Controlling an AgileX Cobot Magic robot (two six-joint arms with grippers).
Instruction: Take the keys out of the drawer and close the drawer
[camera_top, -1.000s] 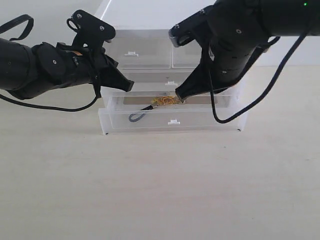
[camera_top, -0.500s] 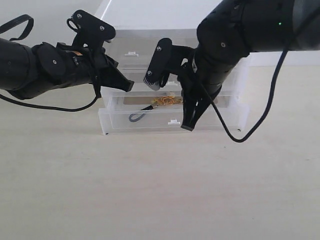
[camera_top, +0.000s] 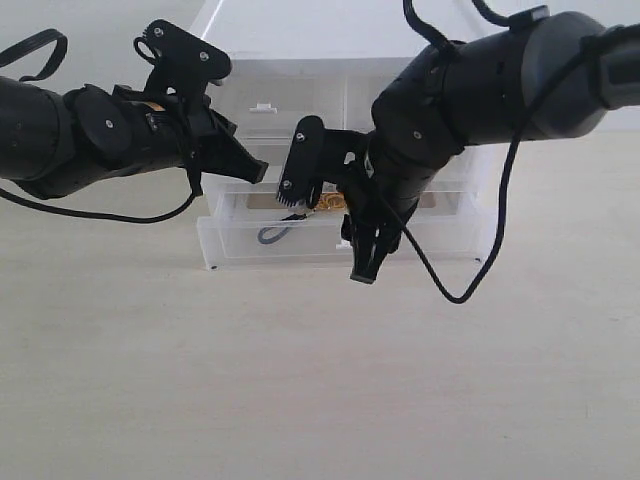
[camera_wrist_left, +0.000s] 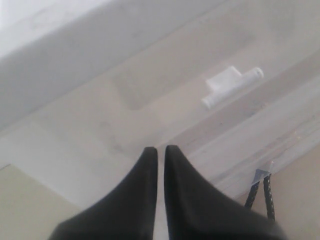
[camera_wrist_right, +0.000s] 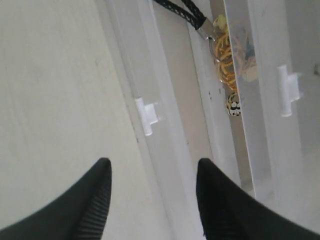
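Right gripper (camera_top: 326, 237) has swung off the keys (camera_top: 331, 203): a second ago one fingertip sat at the gold rings, and now the wrist is turned and lowered so the hand hangs in front of the drawer (camera_top: 250, 248) with its two fingers partly open and nothing between them. In that same exterior view the keys have not shifted; they lie in the pulled-out lowest tier, strap loop trailing toward the left, and the left gripper (camera_top: 258, 172) has stayed by the unit's upper left. From the left wrist, the left gripper (camera_wrist_left: 161, 150) shows its fingers pressed almost together on nothing, with the keys' strap just in sight at the edge. From the right wrist, the right gripper (camera_wrist_right: 152, 165) is spread across the drawer (camera_wrist_right: 167, 150) front wall, below its tab handle (camera_wrist_right: 146, 116), and the keys (camera_wrist_right: 227, 60) rest inside, well clear of both fingers. By my reading the first reach took nothing, so removal is yet to come and closing must wait.
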